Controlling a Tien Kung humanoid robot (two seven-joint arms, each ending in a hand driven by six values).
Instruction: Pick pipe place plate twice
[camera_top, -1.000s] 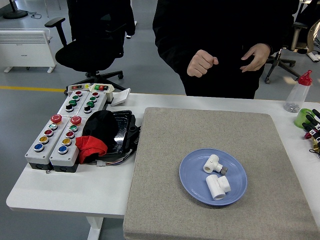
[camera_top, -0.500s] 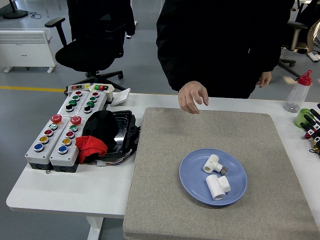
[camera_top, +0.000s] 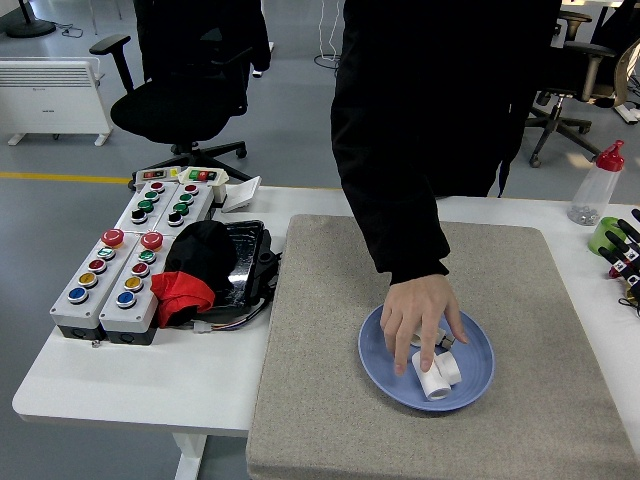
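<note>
While person's hand (camera_top: 420, 322) covers plate (camera_top: 385, 375)

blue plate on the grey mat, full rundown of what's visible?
The round blue plate looks smooth and glossy, perhaps ceramic or plastic, with a shallow raised rim. It lies flat on the grey felt-like mat, roughly in its middle. Two white plastic pipe fittings rest on it. A person's hand, reaching from the far side in a black sleeve, covers the plate's upper left and touches the fittings. A robot hand's black fingers are in view at the right edge.
</note>
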